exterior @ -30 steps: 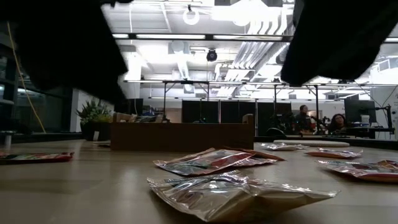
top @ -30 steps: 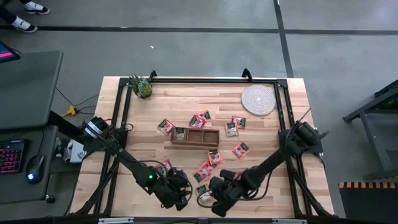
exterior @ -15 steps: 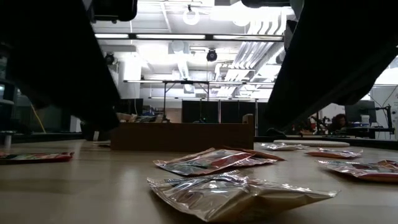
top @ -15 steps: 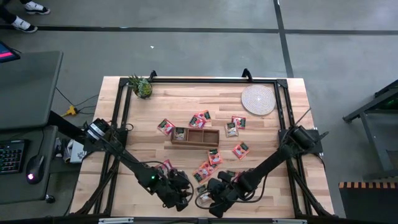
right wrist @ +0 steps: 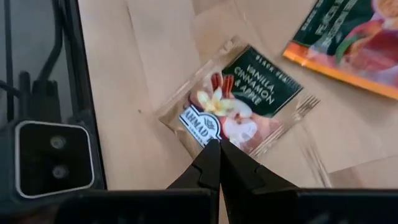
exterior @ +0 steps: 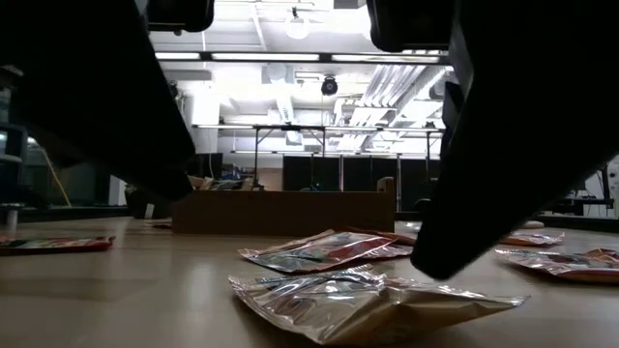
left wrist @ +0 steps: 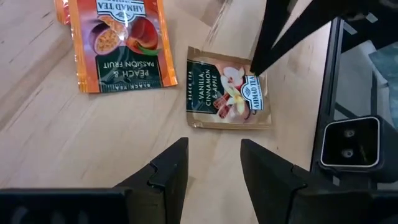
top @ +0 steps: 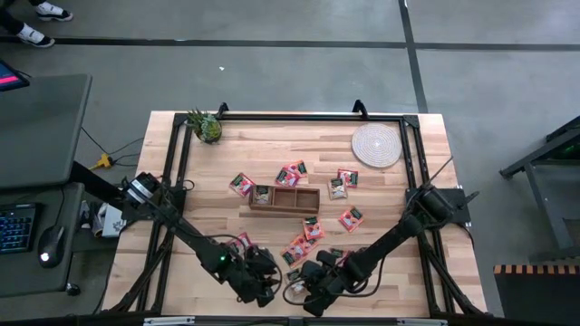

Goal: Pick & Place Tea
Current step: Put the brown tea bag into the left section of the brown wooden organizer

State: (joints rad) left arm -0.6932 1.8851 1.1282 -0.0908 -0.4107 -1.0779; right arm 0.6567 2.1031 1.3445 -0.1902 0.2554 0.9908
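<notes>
Nearest: right hand [right wrist: 219,163], fingers pressed together, empty, tip touching edge of vanilla tea packet [right wrist: 239,106] flat on surface [right wrist: 155,37] at front rim. Risk: closed tip skids packet sideways. Left hand [left wrist: 214,163] spread, hovering beside. Box [top: 285,198] well apart.

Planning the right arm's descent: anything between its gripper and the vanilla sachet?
Nothing visible. The right gripper, shut, points straight at the vanilla sachet; the left gripper, open, sits beside it, not between.

Overhead light: even and bright on the table [top: 208,181], with soft shadows.
Low view: ceiling lamps [exterior: 298,27] glare; both arms read as black, blurred silhouettes.
Nearest sachet [exterior: 372,300]: foil glints.
Wrist views: sharp, evenly lit.
</notes>
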